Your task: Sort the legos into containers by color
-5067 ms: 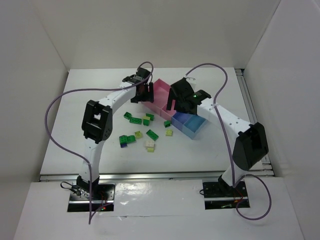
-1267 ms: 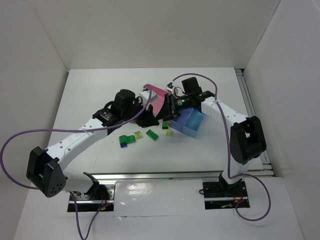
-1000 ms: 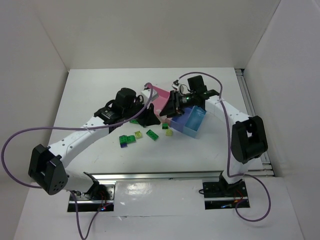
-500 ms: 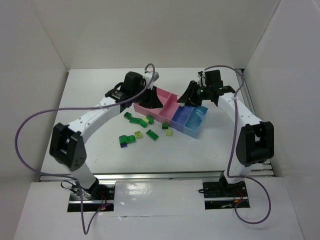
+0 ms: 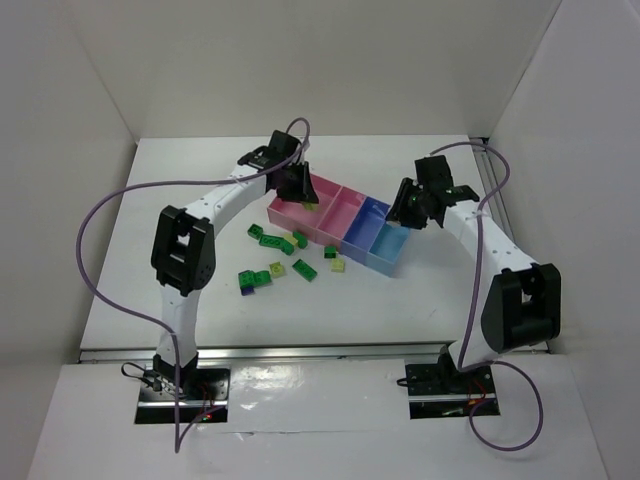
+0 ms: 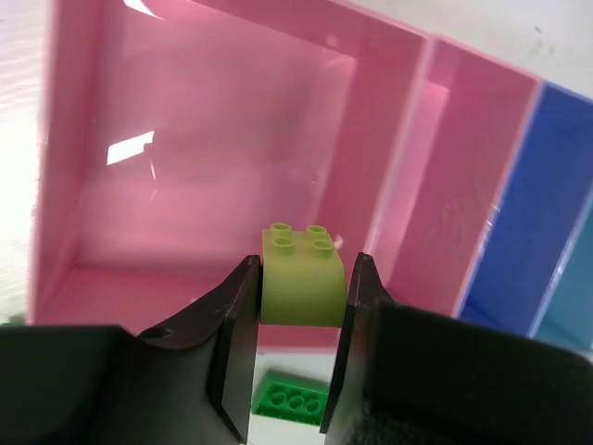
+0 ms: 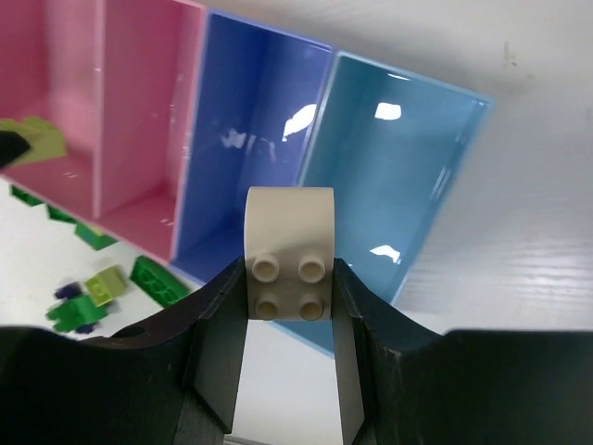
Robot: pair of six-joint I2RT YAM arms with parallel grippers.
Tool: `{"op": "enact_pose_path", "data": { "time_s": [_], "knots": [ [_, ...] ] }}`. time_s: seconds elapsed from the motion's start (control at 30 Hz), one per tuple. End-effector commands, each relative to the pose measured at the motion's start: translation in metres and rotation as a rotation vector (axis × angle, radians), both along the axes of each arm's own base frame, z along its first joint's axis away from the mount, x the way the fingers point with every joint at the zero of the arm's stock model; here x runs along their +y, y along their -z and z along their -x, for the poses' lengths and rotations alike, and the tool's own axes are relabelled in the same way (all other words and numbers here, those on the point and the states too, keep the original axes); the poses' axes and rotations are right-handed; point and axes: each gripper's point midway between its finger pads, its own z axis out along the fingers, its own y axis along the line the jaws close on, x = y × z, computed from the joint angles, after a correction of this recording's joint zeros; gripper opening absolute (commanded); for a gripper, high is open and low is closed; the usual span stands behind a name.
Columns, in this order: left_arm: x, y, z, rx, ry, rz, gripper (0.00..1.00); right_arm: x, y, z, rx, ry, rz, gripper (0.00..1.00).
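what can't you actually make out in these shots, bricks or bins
- Top external: the full shape of the brick in either gripper. Each held brick is small and is partly covered by the left gripper and right gripper.
- Left wrist: green brick half hidden behind the fingers; light blue bin cut off by the right edge.
- Right wrist: loose bricks at lower left are blurred, count unclear.

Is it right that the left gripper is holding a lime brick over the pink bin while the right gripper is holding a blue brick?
Not quite. The right gripper is holding a pale cream brick, not a blue one, as the right wrist view shows. The left gripper is indeed holding a lime brick over the pink bin.
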Motion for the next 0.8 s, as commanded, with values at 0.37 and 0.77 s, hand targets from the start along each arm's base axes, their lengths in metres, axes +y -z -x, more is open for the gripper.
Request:
{"op": "enact_pose_path", "data": {
  "time_s": [0.37, 0.77],
  "knots": [
    [0.012, 0.0, -0.02, 0.009, -0.077, -0.013, 0.24, -0.023, 0.042, 0.009, 0.086, 0.018, 0.126, 0.59],
    [0.04, -0.074, -0.015, -0.14, -0.133, -0.072, 0.74, -0.002, 0.013, -0.002, 0.0, -0.055, 0.141, 0.73]
  ]
}}
